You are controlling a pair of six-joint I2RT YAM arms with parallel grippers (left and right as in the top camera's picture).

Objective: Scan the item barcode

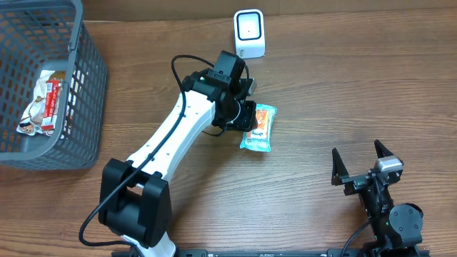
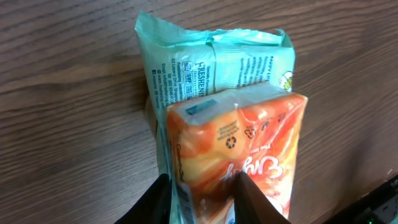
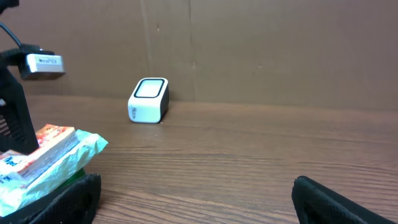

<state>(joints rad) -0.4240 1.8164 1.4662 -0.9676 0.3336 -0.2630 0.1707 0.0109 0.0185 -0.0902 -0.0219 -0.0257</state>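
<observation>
clamped left jaws on orange packet [image 2: 249, 143], stacked atop teal pack [image 2: 211, 62], right jaws splayed wide, white scanner [image 1: 249, 33] well apart on the table [image 1: 343, 86]

A white scanner [image 3: 149, 100] is seen on the table [image 3: 261, 155], well apart from a packet [image 3: 53, 155] at left. The right gripper [image 3: 196, 180] is held wide apart.

The packet [image 1: 258, 128] lies before the scanner [image 1: 249, 33], basket [image 1: 89, 93] far left.
</observation>
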